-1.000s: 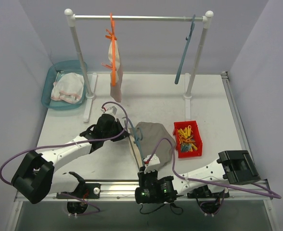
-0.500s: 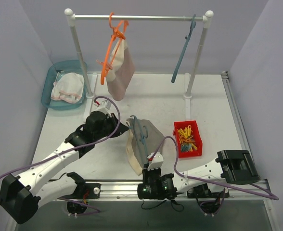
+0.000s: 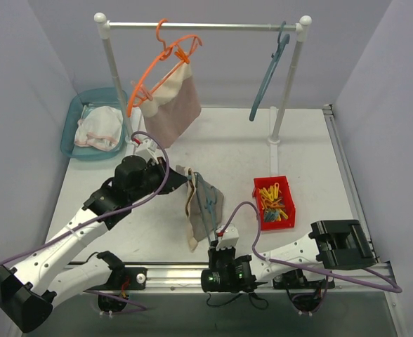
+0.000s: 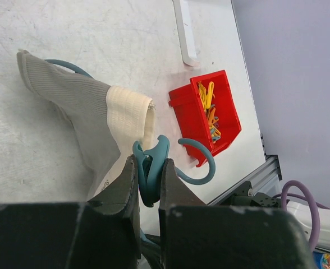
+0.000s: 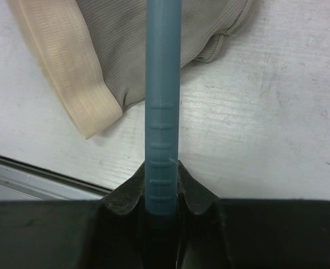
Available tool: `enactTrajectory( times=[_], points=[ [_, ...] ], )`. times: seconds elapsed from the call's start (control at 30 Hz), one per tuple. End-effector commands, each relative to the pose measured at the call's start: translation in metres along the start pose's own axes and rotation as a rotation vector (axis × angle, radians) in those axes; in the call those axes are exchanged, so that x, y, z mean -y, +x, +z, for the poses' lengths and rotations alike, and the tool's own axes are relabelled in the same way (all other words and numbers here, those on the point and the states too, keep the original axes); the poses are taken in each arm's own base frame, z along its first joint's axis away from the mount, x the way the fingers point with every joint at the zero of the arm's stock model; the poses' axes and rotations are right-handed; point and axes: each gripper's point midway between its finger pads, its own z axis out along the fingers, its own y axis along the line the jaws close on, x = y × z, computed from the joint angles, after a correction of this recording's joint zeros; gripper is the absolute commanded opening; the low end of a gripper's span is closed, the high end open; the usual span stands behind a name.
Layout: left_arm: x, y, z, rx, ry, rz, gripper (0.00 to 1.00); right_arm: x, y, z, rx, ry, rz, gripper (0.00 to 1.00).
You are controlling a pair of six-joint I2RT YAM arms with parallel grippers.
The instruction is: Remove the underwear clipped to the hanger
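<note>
Your left end effector is clenched on the teal clip of the teal hanger, its two fingers pressing the clip from both sides. Your right end effector is closed around the same hanger's straight bar, which runs up the middle of the right wrist view. The taupe underwear lies along this hanger near the front middle of the desk, between the two arms. Its cream waistband reaches right up to the clip, though you cannot tell whether the clip bites the cloth. Part of the cloth rests on the desk. Just to the right stands a red bin of coloured pegs. At the back, an orange hanger hangs tilted on the rail with the dusty pink underwear clipped beneath it. A bare blue hanger hangs near the rail's right post. At the far left, the white underwear lies in a teal basket.
</note>
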Motion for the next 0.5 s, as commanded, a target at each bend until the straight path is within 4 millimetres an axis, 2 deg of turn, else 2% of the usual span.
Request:
enactTrajectory(
  times=[0.0,0.13,0.27,0.4,0.47],
  points=[
    [0.026,-0.026,-0.016,0.070,0.070,0.009,0.02,0.005,-0.004,0.001,0.042,0.010,0.014,0.00],
    [0.035,-0.033,-0.018,0.088,0.087,0.008,0.03,0.007,-0.004,-0.002,0.048,0.000,0.029,0.00],
    [0.034,-0.033,-0.016,0.085,0.081,-0.002,0.03,0.011,-0.002,-0.002,0.046,0.000,0.031,0.00],
    [0.015,-0.030,-0.014,0.080,-0.006,0.007,0.02,0.011,-0.002,-0.003,0.042,-0.005,0.024,0.00],
    [0.010,-0.039,-0.017,0.125,-0.037,0.017,0.02,0.012,-0.004,-0.004,0.042,-0.010,0.032,0.00]
  ],
)
